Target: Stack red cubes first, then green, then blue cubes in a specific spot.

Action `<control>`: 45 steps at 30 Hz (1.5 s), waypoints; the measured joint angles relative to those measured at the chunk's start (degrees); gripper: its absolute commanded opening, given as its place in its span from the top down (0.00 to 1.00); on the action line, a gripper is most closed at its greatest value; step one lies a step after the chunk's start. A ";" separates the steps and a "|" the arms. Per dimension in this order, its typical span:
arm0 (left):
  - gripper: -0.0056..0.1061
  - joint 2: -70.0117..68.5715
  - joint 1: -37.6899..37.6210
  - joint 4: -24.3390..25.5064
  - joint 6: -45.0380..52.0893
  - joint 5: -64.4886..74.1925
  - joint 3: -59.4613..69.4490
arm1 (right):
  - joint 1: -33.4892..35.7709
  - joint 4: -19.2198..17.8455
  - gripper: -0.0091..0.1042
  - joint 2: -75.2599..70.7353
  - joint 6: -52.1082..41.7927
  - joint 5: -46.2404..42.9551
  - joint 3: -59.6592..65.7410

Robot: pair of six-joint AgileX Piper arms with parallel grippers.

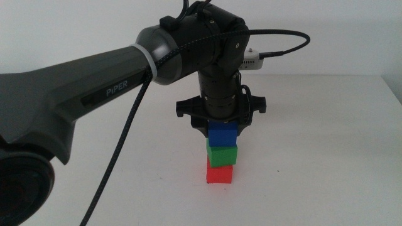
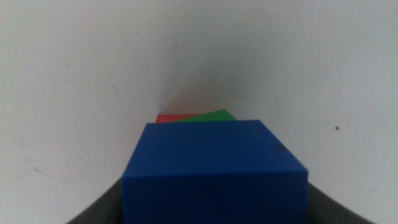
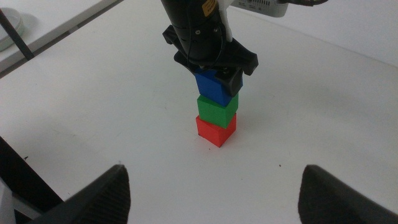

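Observation:
A red cube [image 1: 220,174] sits on the white tabletop [image 1: 282,188]. A green cube [image 1: 222,153] rests on it, turned slightly. A blue cube [image 1: 222,132] is on top of the green one. My left gripper [image 1: 222,135] reaches straight down from above and is shut on the blue cube, one jaw on each side. In the left wrist view the blue cube [image 2: 214,168] fills the space between the jaws, with edges of the green cube [image 2: 208,116] and the red cube [image 2: 169,117] below. The right wrist view shows the stack [image 3: 216,109] from a distance. My right gripper [image 3: 214,186] is open and empty.
The left arm [image 1: 81,94] and its black cable [image 1: 119,150] cross the left half of the middle view. The table's far edge [image 1: 326,74] meets a white wall. A dark rod [image 3: 15,34] stands at the table edge in the right wrist view.

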 measured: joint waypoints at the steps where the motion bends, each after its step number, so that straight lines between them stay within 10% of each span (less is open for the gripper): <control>1: 0.97 0.13 0.00 -0.15 0.00 0.12 0.00 | 0.00 0.00 0.22 0.00 0.00 0.00 0.00; 11: 0.75 0.13 0.00 -1.78 0.25 0.12 -0.09 | 0.00 0.00 0.22 0.00 0.00 0.00 0.00; 22: 0.11 0.69 0.00 -1.86 1.78 0.01 -0.09 | 0.00 0.00 0.22 0.00 0.00 0.00 0.00; 45: 0.11 -7.08 0.00 0.07 1.96 -0.10 1.88 | 0.00 0.00 0.22 0.00 0.00 0.00 0.00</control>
